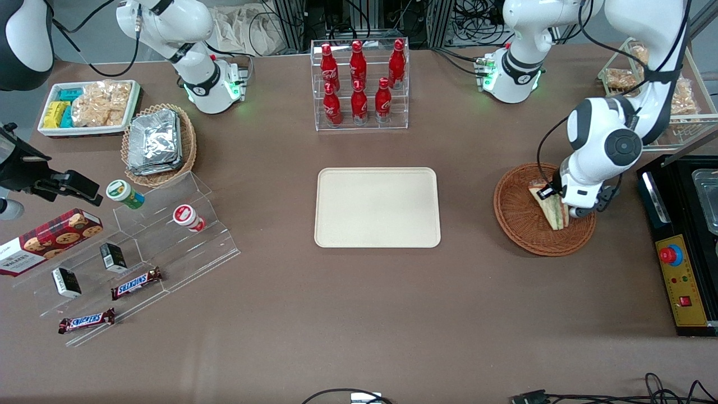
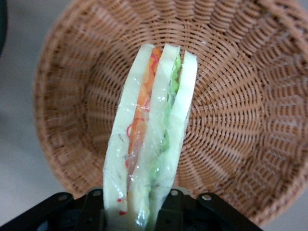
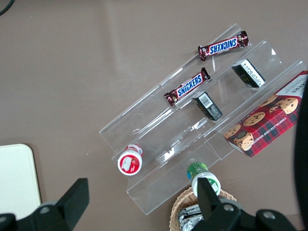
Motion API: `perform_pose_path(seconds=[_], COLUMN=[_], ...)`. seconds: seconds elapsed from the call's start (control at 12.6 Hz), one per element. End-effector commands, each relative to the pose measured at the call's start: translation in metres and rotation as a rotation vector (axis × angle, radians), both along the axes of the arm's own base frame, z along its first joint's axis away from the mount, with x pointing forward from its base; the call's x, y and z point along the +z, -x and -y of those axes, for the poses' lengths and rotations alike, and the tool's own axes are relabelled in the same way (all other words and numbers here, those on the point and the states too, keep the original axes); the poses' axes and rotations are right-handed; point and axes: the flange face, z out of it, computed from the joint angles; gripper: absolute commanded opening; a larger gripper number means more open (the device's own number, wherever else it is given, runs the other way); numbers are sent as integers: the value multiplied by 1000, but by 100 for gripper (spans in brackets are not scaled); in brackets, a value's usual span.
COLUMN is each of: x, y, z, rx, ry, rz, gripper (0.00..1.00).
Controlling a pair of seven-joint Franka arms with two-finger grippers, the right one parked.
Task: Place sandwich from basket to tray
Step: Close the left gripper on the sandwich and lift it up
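Looking at the wrist view, the gripper (image 2: 137, 209) is clamped on the sandwich (image 2: 151, 139), one finger on each bread face at the end nearest the wrist. The wedge's long axis runs straight out from the gripper, filling edge up, cling wrap shiny. It's over the bowl of the basket (image 1: 519, 216), which sits at the working arm's end of the desk (image 1: 359, 314); I can't tell whether it's touching the weave. The tray (image 1: 377, 207) lies at the desk's middle, well apart from the basket toward the parked arm's end, so I'd guess a lift and a sideways carry. Readable stuff (all off-task): Snickers bars (image 1: 136, 283), a Walkers cookie box (image 1: 47, 240), red bottles (image 1: 359, 78) in Coca-Cola script.
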Motion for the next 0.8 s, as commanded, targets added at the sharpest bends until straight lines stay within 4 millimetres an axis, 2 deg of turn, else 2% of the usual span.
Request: perform_pose_path(seconds=[0.0, 0.16, 0.32, 0.4, 0.48, 0.56, 0.72], x=[86, 156, 253, 291, 320, 336, 350], y=[3, -1, -12, -14, -13, -12, -12], z=[1, 2, 23, 27, 37, 38, 41], rx=[-69, -100, -113, -124, -167, -191, -207], ry=[-21, -17, 42, 52, 56, 72, 93], rz=[1, -26, -63, -60, -48, -39, -16], gripper=[0, 0, 0, 0, 0, 0, 0])
